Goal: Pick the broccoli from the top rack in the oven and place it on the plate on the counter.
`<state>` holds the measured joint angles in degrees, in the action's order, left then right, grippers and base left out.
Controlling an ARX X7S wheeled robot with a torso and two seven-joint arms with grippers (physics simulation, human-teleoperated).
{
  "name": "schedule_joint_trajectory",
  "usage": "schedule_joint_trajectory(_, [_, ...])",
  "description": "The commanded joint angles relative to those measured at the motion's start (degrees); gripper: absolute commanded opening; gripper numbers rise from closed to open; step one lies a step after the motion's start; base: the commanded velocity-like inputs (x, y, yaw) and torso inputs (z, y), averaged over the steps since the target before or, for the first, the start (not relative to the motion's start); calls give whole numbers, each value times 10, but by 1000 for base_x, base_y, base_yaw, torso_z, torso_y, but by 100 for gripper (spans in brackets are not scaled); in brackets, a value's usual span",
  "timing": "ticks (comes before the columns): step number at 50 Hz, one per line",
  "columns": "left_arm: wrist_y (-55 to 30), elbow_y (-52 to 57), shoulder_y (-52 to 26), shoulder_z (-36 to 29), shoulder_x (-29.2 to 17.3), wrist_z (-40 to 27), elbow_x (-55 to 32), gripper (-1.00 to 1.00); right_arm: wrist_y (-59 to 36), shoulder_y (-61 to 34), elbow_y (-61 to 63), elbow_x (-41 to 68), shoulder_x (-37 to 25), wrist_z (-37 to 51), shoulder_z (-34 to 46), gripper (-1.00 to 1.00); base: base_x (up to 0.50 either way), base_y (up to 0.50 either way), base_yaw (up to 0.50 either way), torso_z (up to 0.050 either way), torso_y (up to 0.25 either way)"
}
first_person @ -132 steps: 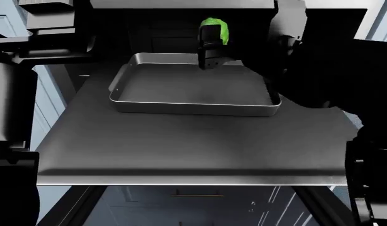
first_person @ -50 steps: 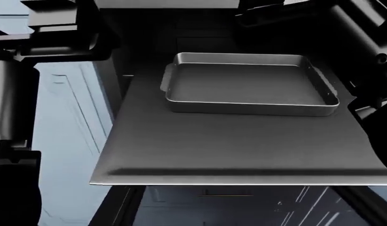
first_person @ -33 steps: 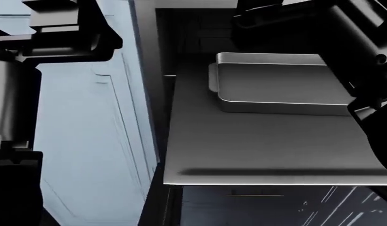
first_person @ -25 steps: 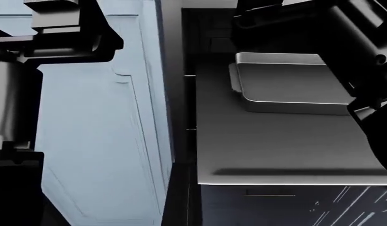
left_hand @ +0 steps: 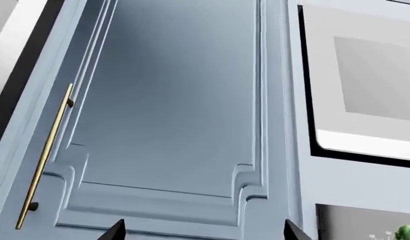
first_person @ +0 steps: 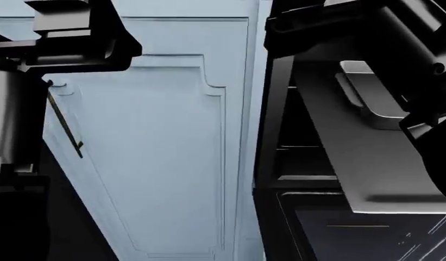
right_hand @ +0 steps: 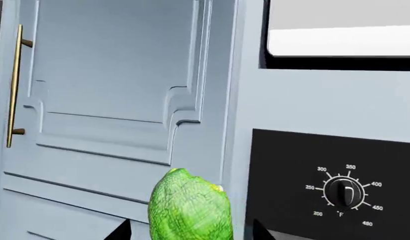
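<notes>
Broccoli (right_hand: 189,205) hangs before pale blue cabinet door (first_person: 157,141).

Even, soft light washes the pale blue cabinet door (first_person: 172,152) — no glare, no blur. The oven (first_person: 302,179) interior stays dim, arms near-black silhouettes; all 3 renders sharp edge to edge.

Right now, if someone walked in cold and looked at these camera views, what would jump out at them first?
The bright green broccoli stands out first: it sits between the right gripper tips in the right wrist view, in front of a light blue cabinet door and beside the black oven control panel with its temperature dial. In the head view, that big blue door fills the middle, with the grey tray on the oven's pulled-out top rack at the right.
</notes>
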<state>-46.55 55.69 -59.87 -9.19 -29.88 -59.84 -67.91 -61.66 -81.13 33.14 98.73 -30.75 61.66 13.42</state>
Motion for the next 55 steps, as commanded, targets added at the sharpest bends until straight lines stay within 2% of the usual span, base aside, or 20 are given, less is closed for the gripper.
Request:
schedule_joint_trajectory(1, [2, -1, -7, -2, -3, -4, -7, 100, -1, -5, 1, -2, -1, -1, 2, -100, -1, 500, 0, 0, 0])
schedule_joint_trajectory(55, [20, -2, -5, -17, -11, -4, -2, 100, 21, 2, 6, -10, -10, -7, 15, -100, -1, 500, 0, 0, 0])
